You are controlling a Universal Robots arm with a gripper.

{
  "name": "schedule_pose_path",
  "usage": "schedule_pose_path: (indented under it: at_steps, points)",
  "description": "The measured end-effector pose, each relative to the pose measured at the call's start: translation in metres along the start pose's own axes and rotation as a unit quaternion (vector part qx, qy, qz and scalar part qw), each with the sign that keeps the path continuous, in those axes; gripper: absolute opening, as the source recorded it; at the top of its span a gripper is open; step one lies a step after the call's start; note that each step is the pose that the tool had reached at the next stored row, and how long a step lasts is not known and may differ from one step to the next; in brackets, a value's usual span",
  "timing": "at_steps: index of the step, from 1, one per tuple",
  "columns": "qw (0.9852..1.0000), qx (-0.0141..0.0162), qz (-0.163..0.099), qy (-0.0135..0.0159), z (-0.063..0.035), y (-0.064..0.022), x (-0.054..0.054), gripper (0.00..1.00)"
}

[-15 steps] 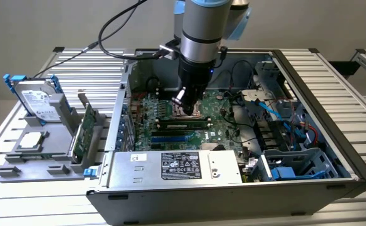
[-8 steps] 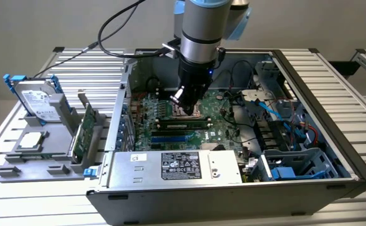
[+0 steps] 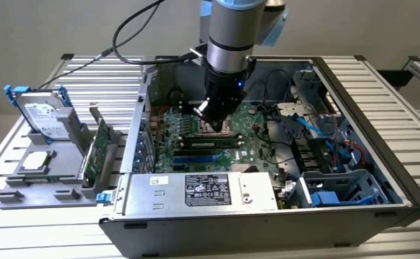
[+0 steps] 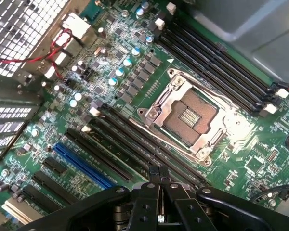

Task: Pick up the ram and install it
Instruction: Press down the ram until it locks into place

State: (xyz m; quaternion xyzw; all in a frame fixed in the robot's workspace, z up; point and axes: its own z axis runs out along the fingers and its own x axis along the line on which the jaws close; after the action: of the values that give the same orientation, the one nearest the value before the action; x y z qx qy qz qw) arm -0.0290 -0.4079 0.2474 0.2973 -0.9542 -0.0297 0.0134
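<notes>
The ram (image 3: 210, 143), a narrow green stick with dark chips, stands on edge in a slot on the motherboard (image 3: 257, 148), in front of the CPU socket (image 3: 216, 127). My gripper (image 3: 211, 112) hangs inside the open computer case, over the socket and just behind the ram. In the wrist view the gripper (image 4: 160, 174) is shut, its black fingers (image 4: 154, 177) pressed together with nothing between them. They sit low over the long black memory slots (image 4: 135, 144) beside the open socket (image 4: 190, 117). I cannot tell the ram apart from the slots there.
The case walls (image 3: 325, 70) ring the board. A power supply (image 3: 203, 190) lies at the front, and blue cables (image 3: 317, 129) and a drive cage (image 3: 339, 189) at the exterior view's right. Outside, a grey tray (image 3: 41, 181) holds a hard drive (image 3: 41, 113), a processor (image 3: 37, 161) and a green expansion card (image 3: 95, 150).
</notes>
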Motion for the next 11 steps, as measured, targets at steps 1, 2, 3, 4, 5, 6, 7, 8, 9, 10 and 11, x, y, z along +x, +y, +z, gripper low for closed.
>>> schedule_pose_path:
  at_steps: [1, 2, 3, 4, 5, 6, 7, 8, 9, 10, 11]
  points:
    - [1.0, -0.0001, 0.008, -0.0005, 0.0002, 0.0, 0.0, 0.11]
    - [0.9999, -0.0001, 0.016, -0.001, 0.0003, 0.0, 0.0, 0.11]
    - [0.9997, -0.0002, 0.024, -0.0016, 0.0004, 0.0, 0.0, 0.11]
    - [0.9995, -0.0003, 0.032, -0.0021, 0.0006, 0.0, 0.0, 0.11]
    - [0.9992, -0.0003, 0.04, -0.0026, 0.0007, 0.0, 0.0, 0.11]
    - [0.9988, -0.0004, 0.048, -0.0031, 0.0007, -0.0001, 0.0, 0.11]
    - [0.9985, -0.0004, 0.055, -0.0035, 0.0007, -0.0001, 0.0, 0.11]
    - [0.9981, -0.0005, 0.062, -0.004, 0.0007, 0.0, 0.0, 0.11]
    - [0.9976, -0.0006, 0.069, -0.0045, 0.0008, 0.0, 0.0, 0.11]
    - [0.9972, -0.0006, 0.075, -0.0049, 0.0008, 0.0, 0.0, 0.11]
    - [0.9967, -0.0007, 0.081, -0.0053, 0.0008, 0.0, 0.0, 0.11]
